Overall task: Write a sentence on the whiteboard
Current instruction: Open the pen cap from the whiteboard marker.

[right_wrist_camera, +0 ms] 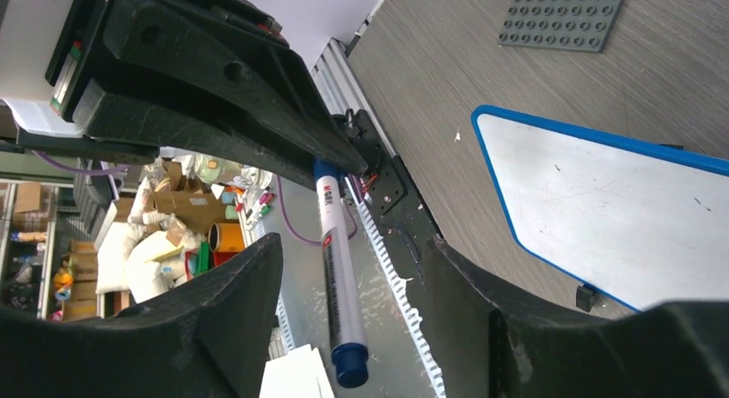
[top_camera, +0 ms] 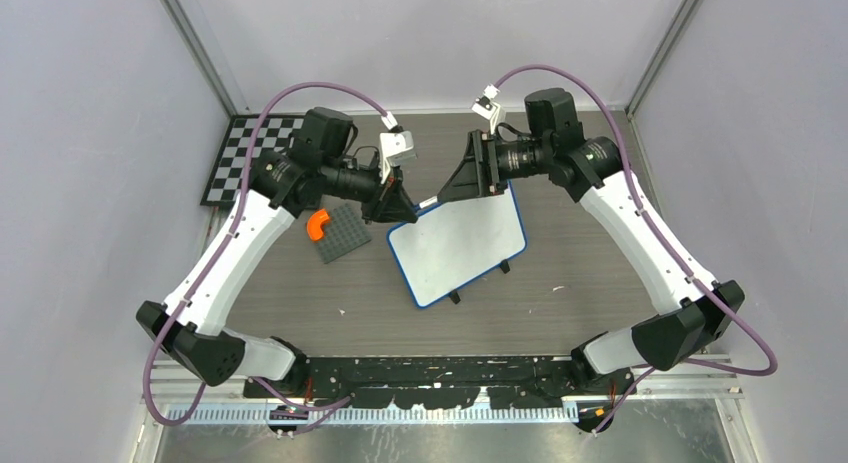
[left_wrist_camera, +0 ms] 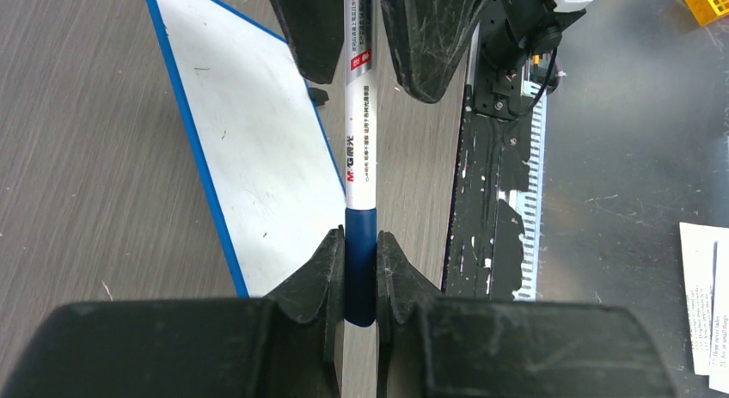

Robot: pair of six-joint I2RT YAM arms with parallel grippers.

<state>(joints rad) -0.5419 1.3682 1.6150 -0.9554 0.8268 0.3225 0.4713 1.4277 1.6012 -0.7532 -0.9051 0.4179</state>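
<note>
At table centre, whiteboard (top_camera: pixel 460 245) is lying blank: light, stiff, slick-faced, best steadied by its blue frame. Above its far corner, left gripper (left_wrist_camera: pixel 361 269) is clamping marker (left_wrist_camera: pixel 359 149) by its blue end; right gripper (right_wrist_camera: pixel 352 247) is gaping around the barrel, seemingly untouching. Studded plate (top_camera: pixel 345 235) with orange piece (top_camera: pixel 318 223) is sitting just beside, neither blocking the board's face.

Blank whiteboard (top_camera: pixel 458 248) at table (top_camera: pixel 600 273) ctr

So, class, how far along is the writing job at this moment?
Done: the marker is picked up, the left hand shut on its blue end. In hand: the open right hand flanks the barrel, likely for a handover or uncapping. Left: the whiteboard is blank, so the whole sentence is yet to be written.
</note>
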